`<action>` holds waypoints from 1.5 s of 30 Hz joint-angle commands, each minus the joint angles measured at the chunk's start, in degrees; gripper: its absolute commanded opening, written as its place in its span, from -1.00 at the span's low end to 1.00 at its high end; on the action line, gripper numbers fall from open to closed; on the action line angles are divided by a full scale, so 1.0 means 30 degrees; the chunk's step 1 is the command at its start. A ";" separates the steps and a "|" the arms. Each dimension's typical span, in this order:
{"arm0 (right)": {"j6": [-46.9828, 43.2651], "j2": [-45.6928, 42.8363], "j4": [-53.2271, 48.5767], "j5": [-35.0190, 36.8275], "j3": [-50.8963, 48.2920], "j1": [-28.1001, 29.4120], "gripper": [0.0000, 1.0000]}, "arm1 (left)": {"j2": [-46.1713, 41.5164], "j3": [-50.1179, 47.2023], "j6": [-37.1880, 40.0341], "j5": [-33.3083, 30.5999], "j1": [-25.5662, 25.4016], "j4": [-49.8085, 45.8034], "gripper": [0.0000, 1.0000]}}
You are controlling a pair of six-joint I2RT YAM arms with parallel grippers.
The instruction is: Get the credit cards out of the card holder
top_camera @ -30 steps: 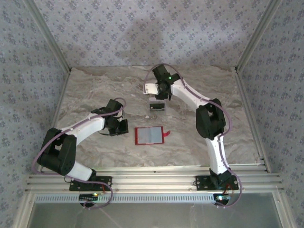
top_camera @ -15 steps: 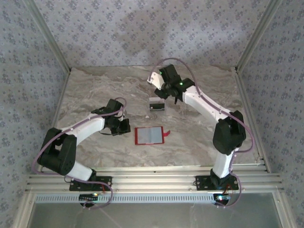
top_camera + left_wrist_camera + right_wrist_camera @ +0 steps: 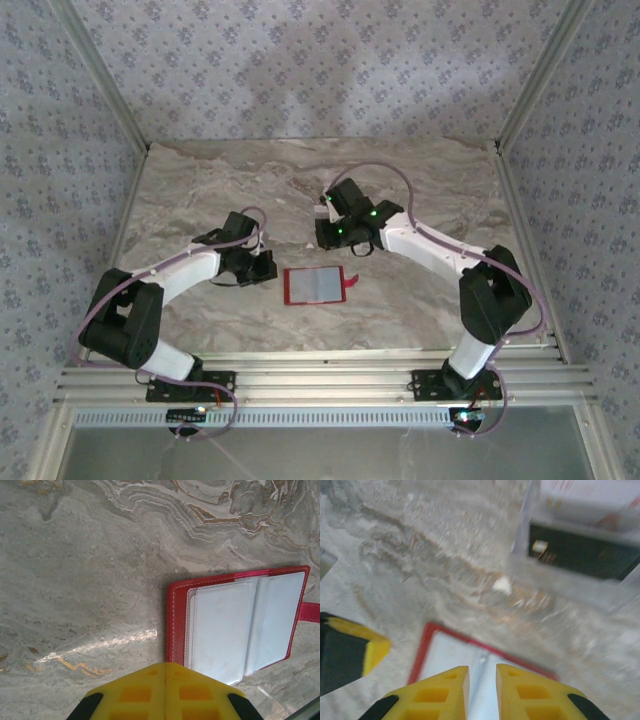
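Note:
The red card holder [image 3: 318, 286] lies open on the marble table, pale grey pockets up, its snap tab [image 3: 311, 612] to the right. A whitish card-like panel [image 3: 220, 625] sits in its left pocket. My left gripper [image 3: 264, 270] is shut, and its yellow tip [image 3: 166, 664] is just left of the card holder's [image 3: 176, 625] left red edge. My right gripper [image 3: 332, 240] hovers just behind the card holder [image 3: 445, 652], its fingers [image 3: 482, 669] a little apart with nothing between them. One of the credit cards [image 3: 580, 555], white with a dark band, stands in a clear stand; this view is blurred.
The clear plastic stand [image 3: 525, 525] is just behind the right gripper. My left gripper [image 3: 355, 647] shows at the left of the right wrist view. Metal frame rails [image 3: 320, 380] run along the table's near edge, and patterned walls close the other sides.
The right arm has swung from the stand at the back toward the card holder, and its jaws have narrowed. The left gripper has crept slightly right toward the card holder's edge.

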 commanded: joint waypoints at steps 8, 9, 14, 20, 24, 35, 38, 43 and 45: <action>0.5007 0.3061 0.0541 -0.1621 0.0174 0.2897 -0.41 | -0.0879 -0.1006 -0.0040 0.1162 0.1489 0.0731 -0.87; 0.5170 0.3325 0.0605 -0.1644 0.0306 0.3106 -0.40 | -0.1040 -0.1159 -0.0017 0.1163 0.1596 0.0734 -0.86; 0.5550 0.4924 0.0435 -0.1562 0.1249 0.3829 -0.37 | -0.1621 -0.1568 0.0143 0.1339 0.2048 0.0610 -0.86; 0.5370 0.6152 -0.0721 -0.0817 0.2411 0.4148 -0.34 | -0.2106 -0.1777 0.0325 0.1369 0.2144 0.0292 -0.86; 0.5372 0.6217 -0.1297 -0.0097 0.2347 0.4212 -0.29 | -0.2247 -0.1748 0.0458 0.1309 0.2164 0.0123 -0.86; 0.5197 0.5802 -0.3193 0.1425 0.2075 0.4250 -0.23 | -0.2227 -0.1628 0.0377 0.1456 0.2149 0.0053 -0.86; 0.5024 0.5631 -0.3798 0.2007 0.2165 0.4275 -0.18 | -0.2178 -0.1626 0.0375 0.1457 0.2151 0.0097 -0.85; 0.4861 0.5861 -0.4451 0.2514 0.2593 0.4362 -0.09 | -0.1996 -0.1490 0.0341 0.1456 0.2144 0.0143 -0.86; 0.4817 0.5967 -0.5020 0.3112 0.2973 0.4522 -0.05 | -0.1989 -0.1468 0.0321 0.1452 0.2145 0.0156 -0.85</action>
